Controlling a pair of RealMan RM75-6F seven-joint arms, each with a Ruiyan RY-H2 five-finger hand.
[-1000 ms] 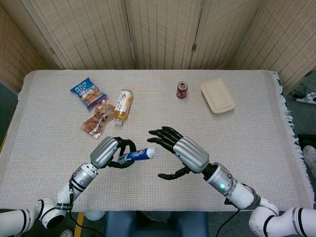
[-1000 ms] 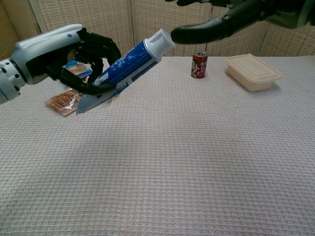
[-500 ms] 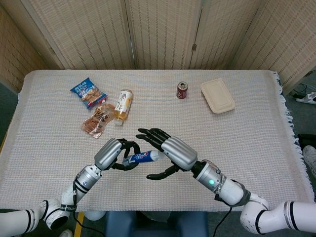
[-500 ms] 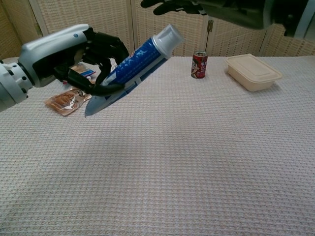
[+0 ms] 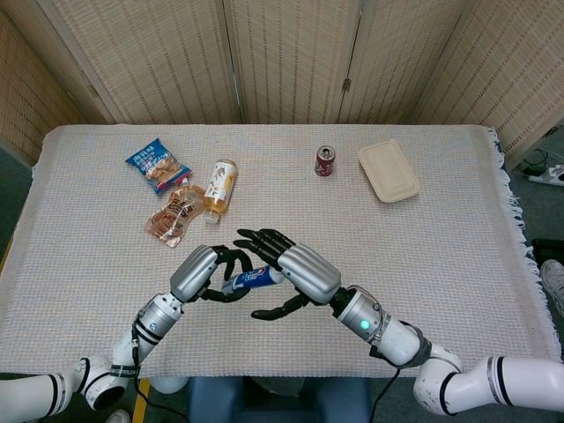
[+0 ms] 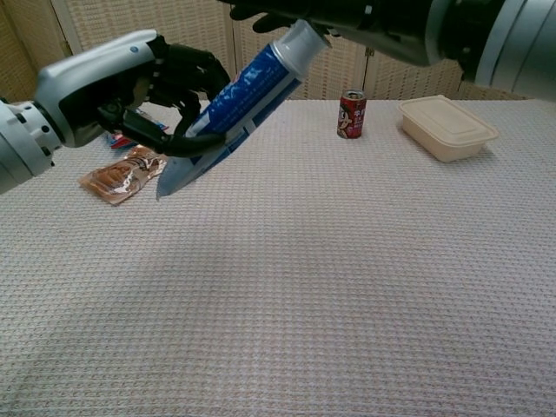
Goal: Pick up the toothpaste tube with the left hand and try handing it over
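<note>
Near the table's front edge, the left hand (image 5: 201, 272) grasps the toothpaste tube (image 5: 248, 280) as the right hand (image 5: 295, 271), fingers spread and holding nothing, hovers near its cap end, so the handover looks imminent.

A staged test room: cloth-covered table (image 5: 458, 264) before woven folding screens (image 5: 291, 62).

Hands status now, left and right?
Left hand: holding the toothpaste tube.
Right hand: open, fingers spread over the tube's cap end.
</note>
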